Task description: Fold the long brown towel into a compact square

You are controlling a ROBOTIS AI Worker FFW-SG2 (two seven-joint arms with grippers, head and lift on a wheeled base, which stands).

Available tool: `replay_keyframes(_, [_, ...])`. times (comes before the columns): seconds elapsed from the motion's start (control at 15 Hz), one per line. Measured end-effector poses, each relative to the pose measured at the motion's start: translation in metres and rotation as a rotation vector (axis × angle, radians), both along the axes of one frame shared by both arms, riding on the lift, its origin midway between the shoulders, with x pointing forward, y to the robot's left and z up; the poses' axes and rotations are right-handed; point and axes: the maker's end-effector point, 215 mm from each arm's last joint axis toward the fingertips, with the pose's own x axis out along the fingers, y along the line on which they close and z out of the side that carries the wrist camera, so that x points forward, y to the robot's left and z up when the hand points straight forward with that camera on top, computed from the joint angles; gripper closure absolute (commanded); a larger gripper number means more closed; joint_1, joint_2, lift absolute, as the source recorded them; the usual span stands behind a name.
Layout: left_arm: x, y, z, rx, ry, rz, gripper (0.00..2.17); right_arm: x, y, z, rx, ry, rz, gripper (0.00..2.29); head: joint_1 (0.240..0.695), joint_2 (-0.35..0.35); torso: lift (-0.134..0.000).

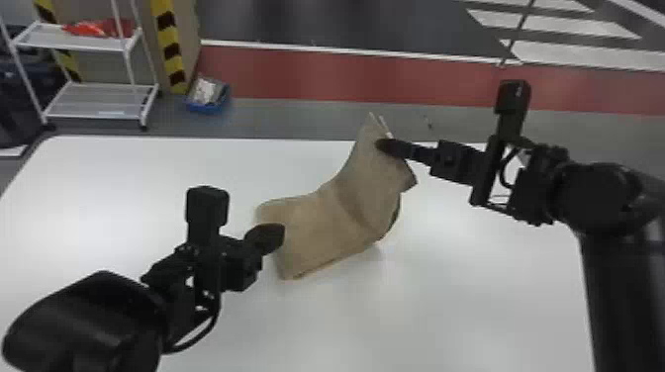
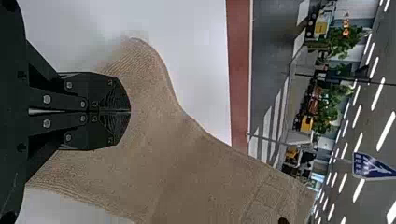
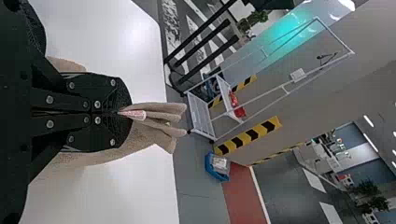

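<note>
The jaws of the right gripper (image 1: 389, 146) are closed on the brown towel (image 1: 316, 217), pinching its raised end above the tabletop (image 1: 445, 297). Right in front of their tips, the gathered layers fan out in several folds, and a small white label with reddish print (image 3: 133, 115) sticks out from between them. Beneath these jaws the cloth hangs down, with a corner angled out toward the right arm.

The jaws of the left gripper (image 1: 275, 236) are brought together at the towel's other end, which lies low at the tabletop. Cloth spreads on both sides of them: a rounded corner on their far side and a more pointed one nearer the robot. Whether they pinch any of it I cannot tell.

Between the two sets of jaws the towel makes a slope, rising from the left pair up to the right pair, with a crease across its middle.

Farther out, past the tabletop's far edge and to the left of both sets of jaws, stand a white rack (image 1: 81, 44) with something red (image 1: 99, 28) on its upper shelf, a yellow-and-black striped edge (image 1: 170, 49) and, on the floor, a blue bin (image 1: 205, 106).
</note>
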Motion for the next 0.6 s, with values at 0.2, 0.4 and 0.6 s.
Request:
replay_keyframes(0.2, [-0.004, 0.003, -0.003, -0.007, 0.010, -0.008, 2.15, 0.004, 0.008, -0.001, 0.000, 0.006, 0.004, 1.29, 0.695, -0.137, -0.124])
replay_keyframes(0.4, [-0.006, 0.002, -0.009, -0.003, 0.021, -0.007, 2.15, -0.001, 0.034, -0.008, 0.005, 0.022, 0.047, 1.29, 0.695, -0.114, -0.124])
replay_keyframes(0.6, [-0.005, 0.001, -0.016, 0.007, 0.028, -0.005, 2.15, -0.006, 0.059, -0.015, -0.008, 0.033, 0.083, 1.29, 0.695, -0.088, -0.124])
